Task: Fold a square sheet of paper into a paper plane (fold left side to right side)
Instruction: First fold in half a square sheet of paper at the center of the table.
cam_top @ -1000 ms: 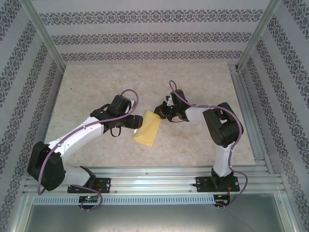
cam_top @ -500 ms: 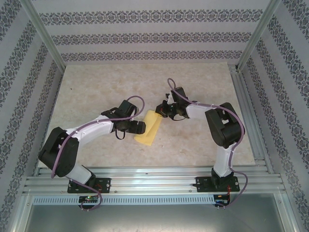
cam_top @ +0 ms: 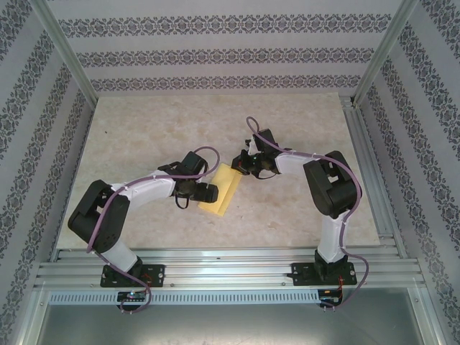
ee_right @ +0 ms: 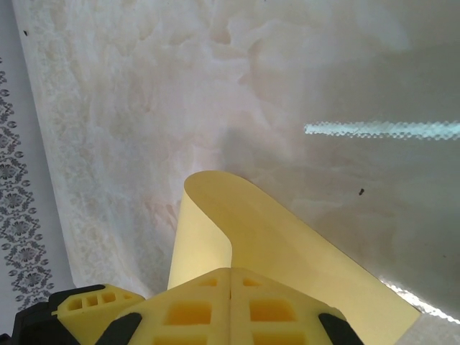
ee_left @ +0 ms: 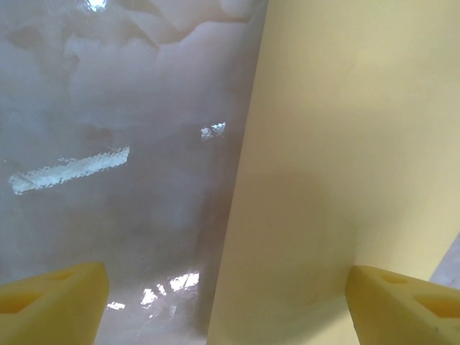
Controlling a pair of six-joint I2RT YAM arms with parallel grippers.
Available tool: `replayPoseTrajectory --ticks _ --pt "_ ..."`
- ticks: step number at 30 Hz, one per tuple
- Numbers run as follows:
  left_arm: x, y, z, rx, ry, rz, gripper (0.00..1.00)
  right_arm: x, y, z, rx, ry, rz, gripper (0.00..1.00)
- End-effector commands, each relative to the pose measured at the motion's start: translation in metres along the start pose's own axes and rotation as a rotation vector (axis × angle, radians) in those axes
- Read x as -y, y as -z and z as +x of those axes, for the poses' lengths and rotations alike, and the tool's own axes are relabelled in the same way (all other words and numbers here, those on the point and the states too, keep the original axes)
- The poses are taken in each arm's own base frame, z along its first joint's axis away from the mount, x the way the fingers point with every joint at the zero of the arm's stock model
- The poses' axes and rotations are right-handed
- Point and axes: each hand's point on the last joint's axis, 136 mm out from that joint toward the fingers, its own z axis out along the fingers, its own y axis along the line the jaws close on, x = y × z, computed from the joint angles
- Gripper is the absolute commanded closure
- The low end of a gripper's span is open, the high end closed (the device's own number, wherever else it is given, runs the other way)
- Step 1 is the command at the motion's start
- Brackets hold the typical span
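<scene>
Since the earlier frame the left arm (cam_top: pixel 136 194) has drawn its elbow in toward the table centre and carried the left gripper (cam_top: pixel 208 192) closer to the near left edge of the square sheet of paper (cam_top: pixel 224 188). The right gripper (cam_top: pixel 241 163) and the sheet have barely shifted. In the top external view there is one sheet, lying as a narrow yellow strip on the table (cam_top: pixel 144 129) between two grippers. The left gripper is at its lower left side and the right gripper is at its far right corner. In the left wrist view the left gripper (ee_left: pixel 226 305) stands wide apart. One fingertip (ee_left: pixel 50 298) is over the bare table (ee_left: pixel 129 108) and the other is over the sheet (ee_left: pixel 345 144), with the sheet's long edge running between them. Contact with the paper cannot be determined. In the right wrist view the right gripper (ee_right: pixel 230 305) has its two fingers pressed together on the sheet (ee_right: pixel 287 251). The sheet rises from the closed fingers in a curl with its free edge lifted above the table (ee_right: pixel 287 72).
</scene>
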Motion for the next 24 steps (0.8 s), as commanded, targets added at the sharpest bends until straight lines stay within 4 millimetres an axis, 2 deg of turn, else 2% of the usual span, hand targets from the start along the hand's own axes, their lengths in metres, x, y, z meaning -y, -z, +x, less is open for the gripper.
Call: replayPoseTrajectory --ticks 1,13,24 --pt "0.006 -0.004 -0.001 0.008 -0.034 0.006 0.14 0.004 -0.002 -0.01 0.016 0.031 0.028 1.0" --pt "0.01 -0.012 0.004 -0.025 -0.057 -0.001 0.14 0.01 -0.007 -0.014 0.01 0.041 0.048 1.0" --pt "0.012 -0.011 0.005 -0.028 -0.07 -0.009 0.14 0.012 -0.008 -0.01 -0.008 0.041 0.052 1.0"
